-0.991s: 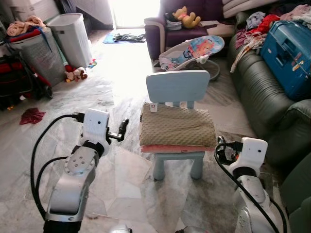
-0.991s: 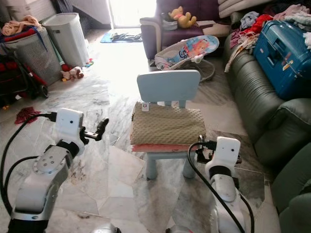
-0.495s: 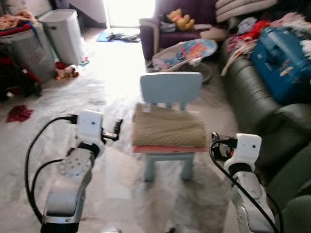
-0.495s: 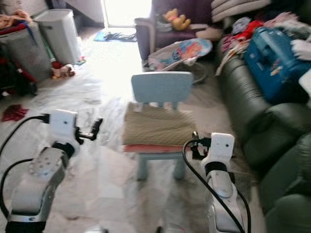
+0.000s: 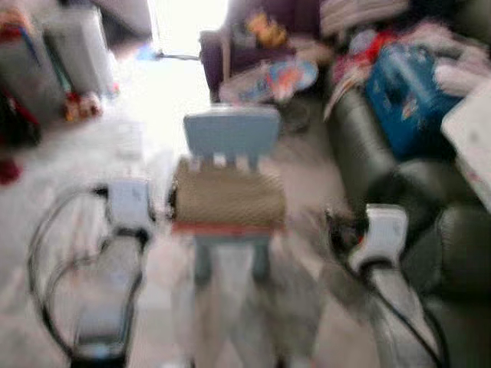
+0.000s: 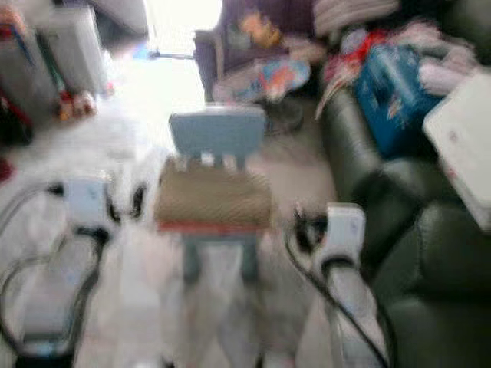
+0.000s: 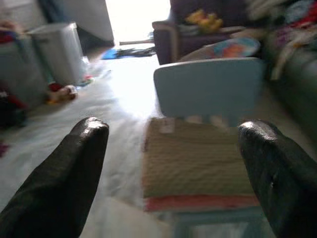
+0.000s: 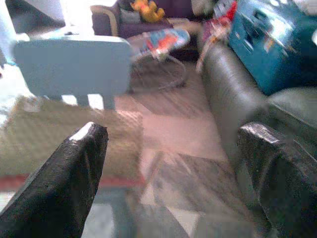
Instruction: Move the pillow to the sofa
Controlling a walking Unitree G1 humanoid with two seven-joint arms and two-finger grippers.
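Observation:
A tan quilted pillow (image 5: pixel 228 201) lies on a pink cushion on the seat of a small light-blue chair (image 5: pixel 230 132). The eye views are blurred. My left gripper (image 5: pixel 170 205) is held just left of the pillow, apart from it. My right gripper (image 5: pixel 336 227) is to the right of the chair, near the dark green sofa (image 5: pixel 359 134). In the left wrist view the gripper (image 7: pixel 173 126) is open, its fingers (image 7: pixel 74 163) wide apart, with the pillow (image 7: pixel 198 163) ahead. The right gripper (image 8: pixel 173 131) is open too, with the pillow (image 8: pixel 54 139) and sofa (image 8: pixel 233 99) ahead.
A blue suitcase (image 5: pixel 406 100) and heaped clothes (image 5: pixel 368 46) cover the sofa seat. A white object (image 5: pixel 472 142) juts in at the right edge. A baby bouncer (image 5: pixel 288 77) and a purple armchair (image 5: pixel 222 50) stand behind the chair. Laundry bins (image 5: pixel 73 54) are at the far left.
The whole picture has slid left and blurred, so the camera is moving. The pillow stays on the chair and both grippers hold the same open pose beside it.

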